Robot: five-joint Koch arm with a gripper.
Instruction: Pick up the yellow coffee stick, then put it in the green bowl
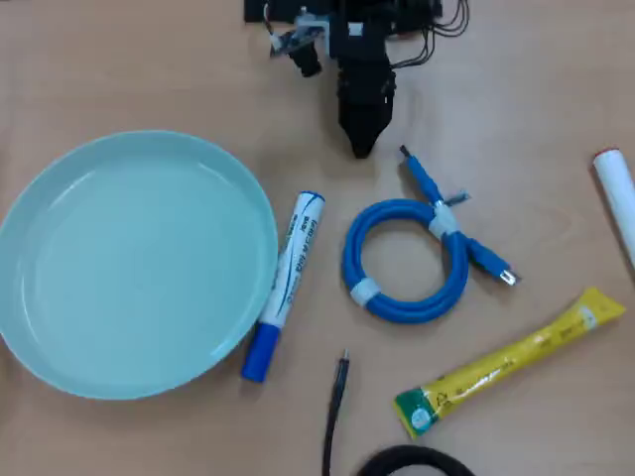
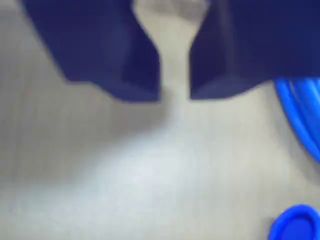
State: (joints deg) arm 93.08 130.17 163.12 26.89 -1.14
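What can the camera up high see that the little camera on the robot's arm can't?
Only the overhead view shows the green bowl, empty, the yellow coffee stick lying at lower right, the white marker beside the bowl, a black cable and a white tube at the right edge.

Only the wrist view shows the narrow gap between the claw's two tips, with nothing in it.

Both show the claw, the wooden table and the coiled blue cable, which the wrist view catches only at its right edge.
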